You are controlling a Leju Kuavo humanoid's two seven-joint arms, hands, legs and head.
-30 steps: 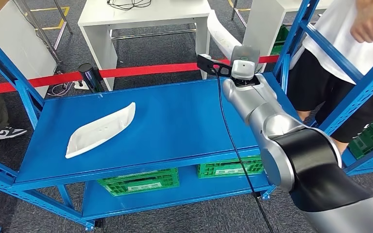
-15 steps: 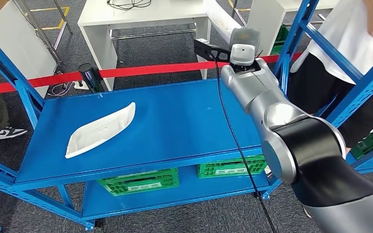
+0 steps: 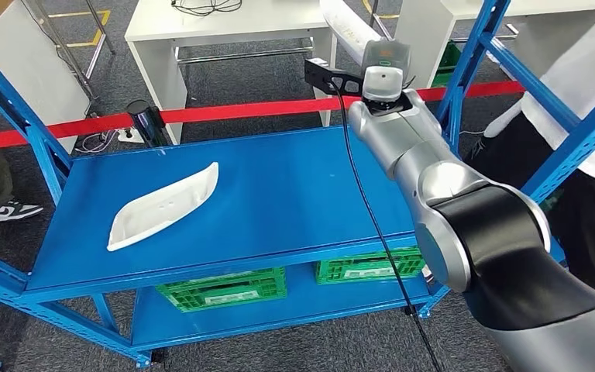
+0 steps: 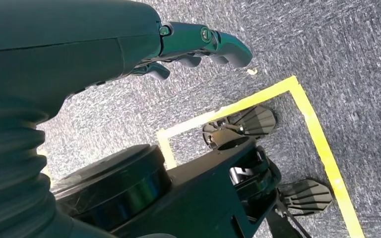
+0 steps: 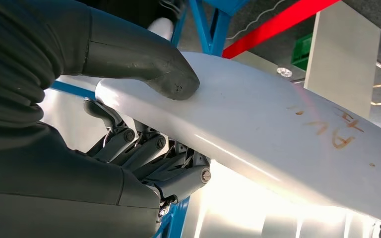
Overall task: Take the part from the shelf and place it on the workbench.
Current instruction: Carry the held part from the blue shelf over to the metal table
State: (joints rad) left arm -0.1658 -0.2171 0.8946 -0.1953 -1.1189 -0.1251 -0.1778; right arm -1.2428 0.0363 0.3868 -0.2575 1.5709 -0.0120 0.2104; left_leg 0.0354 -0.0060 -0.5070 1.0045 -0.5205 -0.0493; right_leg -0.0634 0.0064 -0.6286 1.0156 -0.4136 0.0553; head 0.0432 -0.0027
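Gripping the white part (image 5: 278,144) in my right hand (image 5: 144,129), thumb on top and fingers beneath, I hold it raised beyond the blue shelf (image 3: 279,194), its long axis pointing toward the white workbench (image 3: 232,23). My left hand (image 4: 198,44) hangs empty, fingers loosely extended.

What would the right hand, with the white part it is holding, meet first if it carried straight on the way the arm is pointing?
Probably the white table beyond the red barrier tape. The right hand holds the white part, which already overhangs the tape, though depth is unclear.
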